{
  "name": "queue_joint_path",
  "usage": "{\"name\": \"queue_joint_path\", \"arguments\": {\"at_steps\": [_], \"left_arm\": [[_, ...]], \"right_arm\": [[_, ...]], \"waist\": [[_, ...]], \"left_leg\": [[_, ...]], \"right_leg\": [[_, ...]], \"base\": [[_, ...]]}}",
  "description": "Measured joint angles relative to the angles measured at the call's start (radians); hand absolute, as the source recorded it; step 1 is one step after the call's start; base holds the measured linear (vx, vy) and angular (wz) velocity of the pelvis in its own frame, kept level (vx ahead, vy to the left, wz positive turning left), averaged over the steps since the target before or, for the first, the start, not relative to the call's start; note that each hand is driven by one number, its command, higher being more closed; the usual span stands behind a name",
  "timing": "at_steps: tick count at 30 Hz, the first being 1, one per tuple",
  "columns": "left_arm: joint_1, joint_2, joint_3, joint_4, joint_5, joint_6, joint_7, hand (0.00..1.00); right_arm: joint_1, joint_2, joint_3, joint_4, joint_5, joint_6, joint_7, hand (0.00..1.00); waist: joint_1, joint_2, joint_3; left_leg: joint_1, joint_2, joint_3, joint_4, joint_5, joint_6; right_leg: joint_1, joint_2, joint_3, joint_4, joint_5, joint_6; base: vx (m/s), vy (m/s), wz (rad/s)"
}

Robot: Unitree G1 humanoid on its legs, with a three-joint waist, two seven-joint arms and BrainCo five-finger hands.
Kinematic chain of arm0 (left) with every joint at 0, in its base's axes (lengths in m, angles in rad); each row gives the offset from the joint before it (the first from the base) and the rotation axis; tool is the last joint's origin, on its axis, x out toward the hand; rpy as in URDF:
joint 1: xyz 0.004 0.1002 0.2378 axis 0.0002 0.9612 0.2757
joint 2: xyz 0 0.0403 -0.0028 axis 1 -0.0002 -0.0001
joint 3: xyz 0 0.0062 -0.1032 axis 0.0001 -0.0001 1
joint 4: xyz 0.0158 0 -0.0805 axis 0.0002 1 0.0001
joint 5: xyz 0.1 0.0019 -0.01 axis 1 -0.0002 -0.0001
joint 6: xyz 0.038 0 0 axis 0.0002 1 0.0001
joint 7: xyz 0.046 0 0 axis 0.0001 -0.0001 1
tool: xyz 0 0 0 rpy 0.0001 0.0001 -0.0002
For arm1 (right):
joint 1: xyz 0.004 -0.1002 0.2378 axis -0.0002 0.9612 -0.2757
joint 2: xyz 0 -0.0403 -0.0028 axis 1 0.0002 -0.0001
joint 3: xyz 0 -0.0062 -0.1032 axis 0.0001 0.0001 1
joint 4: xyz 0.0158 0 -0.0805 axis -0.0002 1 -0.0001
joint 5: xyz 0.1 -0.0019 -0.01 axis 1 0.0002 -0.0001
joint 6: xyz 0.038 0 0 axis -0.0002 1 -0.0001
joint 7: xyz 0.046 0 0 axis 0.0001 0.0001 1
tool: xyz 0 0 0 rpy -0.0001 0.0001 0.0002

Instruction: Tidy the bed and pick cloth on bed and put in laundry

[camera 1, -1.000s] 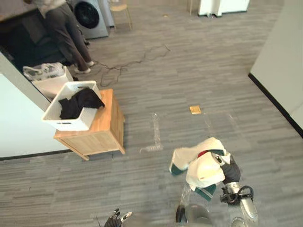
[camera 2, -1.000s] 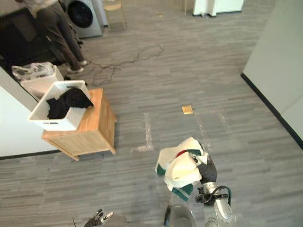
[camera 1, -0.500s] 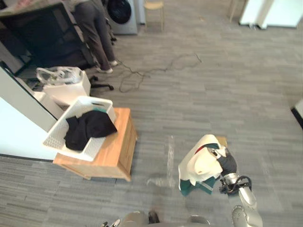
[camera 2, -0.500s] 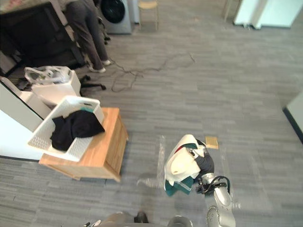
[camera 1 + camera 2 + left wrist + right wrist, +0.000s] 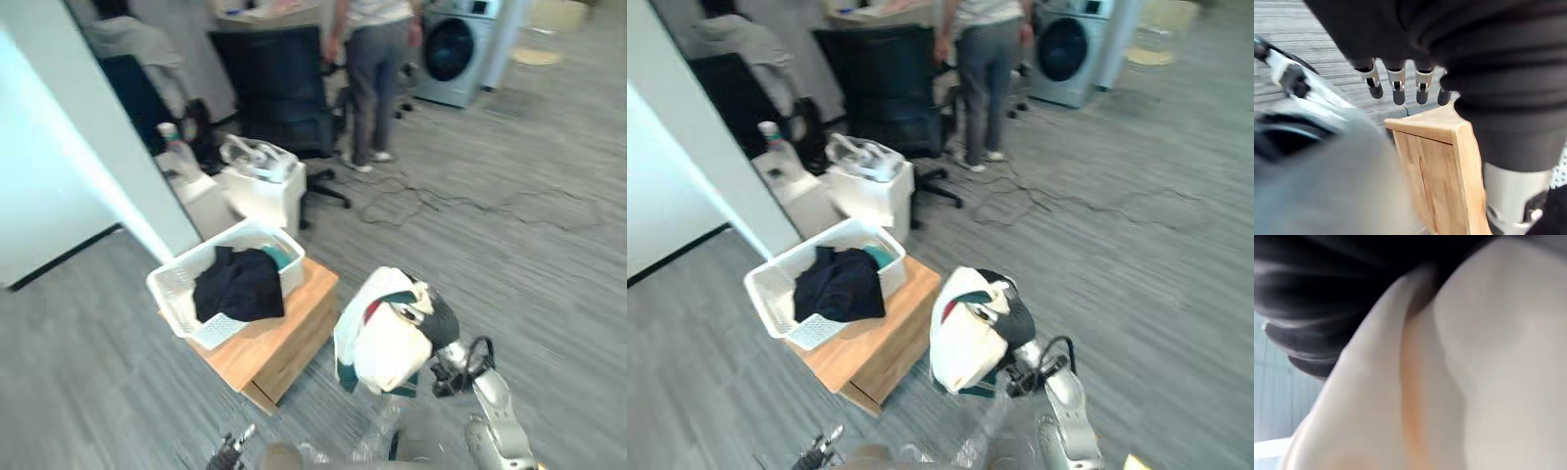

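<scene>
One cream-and-green cloth (image 5: 384, 345) hangs draped over the raised right hand (image 5: 440, 319) in the left eye view, just beside a wooden cabinet (image 5: 286, 338); on the cabinet sits a white laundry basket (image 5: 172, 285) with a black garment (image 5: 238, 284) inside. The left hand (image 5: 230, 452) shows low at the edge. In the right eye view a person (image 5: 987, 69) stands by a washing machine (image 5: 1065, 51). The left wrist view shows straight, spread fingers (image 5: 1397, 86) holding nothing, above the cabinet's corner. In the right wrist view the cream cloth covers the hand, so I cannot tell its grip.
</scene>
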Motion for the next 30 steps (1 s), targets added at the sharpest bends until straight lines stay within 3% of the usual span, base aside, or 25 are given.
{"name": "queue_joint_path", "arguments": {"at_steps": [2, 5, 6, 7, 8, 9, 10, 12, 14, 16, 18, 19, 20, 21, 22, 23, 26, 27, 28, 30], "left_arm": [[0.015, 0.001, 0.007, 0.011, 0.012, -0.008, -0.021, 0.00], [0.020, -0.003, 0.007, 0.071, 0.050, -0.047, -0.048, 0.00], [0.017, -0.006, 0.007, 0.099, 0.052, -0.071, -0.061, 0.00], [0.018, -0.007, 0.007, 0.109, 0.053, -0.079, -0.067, 0.00], [0.015, -0.005, 0.018, 0.137, 0.050, -0.092, -0.089, 0.00], [0.026, 0.006, 0.029, 0.145, 0.051, -0.096, -0.114, 0.00], [0.030, 0.008, 0.032, 0.145, 0.051, -0.097, -0.121, 0.00], [0.027, 0.024, 0.023, 0.158, 0.076, -0.095, -0.129, 0.00], [0.008, 0.073, -0.019, 0.186, 0.096, -0.080, -0.129, 0.00], [-0.034, 0.127, -0.046, 0.209, 0.112, -0.051, -0.130, 0.00], [-0.064, 0.140, -0.055, 0.211, 0.138, -0.043, -0.131, 0.00], [-0.069, 0.156, -0.063, 0.210, 0.152, -0.042, -0.134, 0.00], [-0.068, 0.162, -0.067, 0.210, 0.158, -0.041, -0.131, 0.00], [-0.063, 0.181, -0.073, 0.212, 0.159, -0.035, -0.127, 0.00], [-0.057, 0.191, -0.072, 0.218, 0.159, -0.028, -0.123, 0.00], [-0.051, 0.183, -0.072, 0.213, 0.156, -0.024, -0.122, 0.00], [-0.051, 0.178, -0.071, 0.210, 0.157, -0.021, -0.123, 0.00], [-0.051, 0.177, -0.071, 0.209, 0.158, -0.016, -0.123, 0.00], [-0.052, 0.173, -0.071, 0.209, 0.158, -0.015, -0.123, 0.00], [-0.056, 0.164, -0.070, 0.206, 0.167, -0.005, -0.121, 0.00]], "right_arm": [[-0.039, -0.003, -0.026, 0.001, 0.000, 0.000, -0.016, 1.00], [-0.120, -0.010, -0.104, 0.030, -0.003, -0.005, -0.093, 1.00], [-0.151, -0.027, -0.125, 0.046, -0.020, -0.006, -0.141, 1.00], [-0.161, -0.033, -0.128, 0.050, -0.029, -0.006, -0.162, 1.00], [-0.180, -0.039, -0.129, 0.064, -0.049, -0.007, -0.208, 1.00], [-0.206, -0.038, -0.118, 0.094, -0.064, -0.006, -0.241, 1.00], [-0.218, -0.036, -0.109, 0.104, -0.072, -0.007, -0.254, 1.00], [-0.277, -0.029, -0.107, 0.148, -0.103, -0.007, -0.311, 1.00], [-0.303, -0.019, -0.108, 0.160, -0.119, -0.008, -0.366, 1.00], [-0.311, -0.020, -0.110, 0.137, -0.141, -0.033, -0.413, 1.00], [-0.311, -0.023, -0.111, 0.089, -0.152, -0.033, -0.431, 1.00], [-0.310, -0.020, -0.109, 0.032, -0.156, -0.031, -0.431, 1.00], [-0.312, -0.018, -0.107, 0.013, -0.156, -0.031, -0.428, 1.00], [-0.321, -0.011, -0.098, -0.013, -0.156, -0.026, -0.423, 1.00], [-0.329, -0.010, -0.089, -0.025, -0.157, -0.018, -0.422, 1.00], [-0.350, -0.009, -0.082, -0.034, -0.156, 0.015, -0.421, 1.00], [-0.415, -0.029, -0.082, -0.019, -0.153, 0.126, -0.414, 1.00], [-0.433, -0.046, -0.079, 0.020, -0.151, 0.187, -0.403, 1.00], [-0.433, -0.052, -0.078, 0.041, -0.149, 0.208, -0.402, 1.00], [-0.431, -0.065, -0.060, 0.146, -0.145, 0.292, -0.405, 1.00]], "waist": [[0.027, -0.015, -0.006], [0.030, -0.015, -0.008], [0.031, -0.010, -0.013], [0.033, -0.009, -0.018], [0.043, -0.022, -0.038], [0.066, -0.055, -0.059], [0.074, -0.067, -0.066], [0.063, -0.063, -0.064], [0.026, -0.069, -0.048], [0.016, -0.093, -0.048], [-0.004, -0.109, -0.047], [-0.004, -0.135, -0.053], [0.003, -0.149, -0.057], [0.013, -0.180, -0.065], [0.022, -0.184, -0.069], [0.030, -0.173, -0.076], [0.029, -0.172, -0.074], [0.029, -0.173, -0.076], [0.028, -0.167, -0.074], [0.030, -0.152, -0.072]], "left_leg": [[-0.033, -0.032, 0.146, -0.088, -0.022, 0.013], [-0.040, -0.135, 0.387, -0.407, -0.015, 0.013], [-0.019, -0.176, 0.456, -0.553, 0.041, 0.042], [-0.005, -0.186, 0.477, -0.596, 0.059, 0.083], [0.012, -0.229, 0.471, -0.653, 0.071, 0.170], [0.023, -0.270, 0.464, -0.696, 0.068, 0.168], [0.033, -0.290, 0.457, -0.720, 0.065, 0.170], [0.096, -0.337, 0.388, -0.796, 0.085, 0.195], [0.167, -0.339, 0.297, -0.818, 0.099, 0.207], [0.215, -0.338, 0.173, -0.829, 0.098, 0.206], [0.215, -0.330, 0.091, -0.826, 0.099, 0.197], [0.223, -0.333, 0.034, -0.821, 0.088, 0.176], [0.228, -0.338, 0.026, -0.819, 0.083, 0.169], [0.242, -0.354, 0.016, -0.819, 0.076, 0.156], [0.253, -0.353, 0.011, -0.818, 0.067, 0.143], [0.250, -0.337, 0.009, -0.809, 0.059, 0.129], [0.235, -0.330, -0.002, -0.817, 0.055, 0.120], [0.233, -0.331, -0.010, -0.819, 0.054, 0.119], [0.233, -0.331, -0.015, -0.821, 0.054, 0.118], [0.233, -0.329, -0.025, -0.832, 0.054, 0.108]], "right_leg": [[0.074, -0.022, -0.083, -0.061, 0.001, 0.000], [0.169, -0.035, -0.241, -0.129, 0.012, 0.019], [0.192, -0.031, -0.286, -0.142, 0.007, 0.037], [0.201, -0.027, -0.296, -0.149, 0.001, 0.051], [0.213, -0.039, -0.305, -0.157, -0.019, 0.079], [0.207, -0.061, -0.301, -0.141, -0.032, 0.097], [0.195, -0.080, -0.298, -0.104, -0.043, 0.106], [0.048, -0.173, -0.180, 0.294, -0.061, 0.080], [-0.022, -0.138, -0.052, 0.457, -0.097, 0.088], [-0.084, -0.074, 0.020, 0.350, -0.125, 0.039], [-0.108, -0.020, 0.100, 0.226, -0.115, 0.038], [-0.105, 0.009, 0.157, 0.065, 0.006, 0.029], [-0.106, 0.010, 0.172, 0.021, 0.076, 0.031], [-0.102, 0.006, 0.192, -0.032, 0.214, 0.018], [-0.082, 0.002, 0.186, -0.043, 0.193, 0.020], [-0.051, 0.016, 0.185, -0.099, 0.198, 0.014], [0.006, 0.027, 0.148, -0.238, 0.203, 0.011], [0.031, 0.028, 0.130, -0.283, 0.205, 0.013], [0.040, 0.029, 0.123, -0.297, 0.207, 0.015], [0.057, 0.031, 0.109, -0.327, 0.214, 0.019]], "base": [[0.27, -0.235, 1.37], [0.28, -0.103, 1.45], [0.29, -0.028, 1.29], [0.27, 0.009, 0.99], [0.29, 0.037, 0.56], [0.24, 0.034, 0.41], [0.24, 0.048, 0.37], [0.25, 0.066, 0.81], [0.28, -0.025, 1.43], [0.30, -0.136, 1.67], [0.22, -0.158, 1.62], [0.19, -0.155, 1.42], [0.19, -0.174, 1.00], [0.18, -0.199, 0.42], [0.26, -0.245, 0.31], [0.22, -0.197, 0.15], [0.10, -0.111, 0.10], [0.05, -0.094, 0.18], [0.02, -0.071, 0.21], [0.00, -0.052, 0.16]]}}
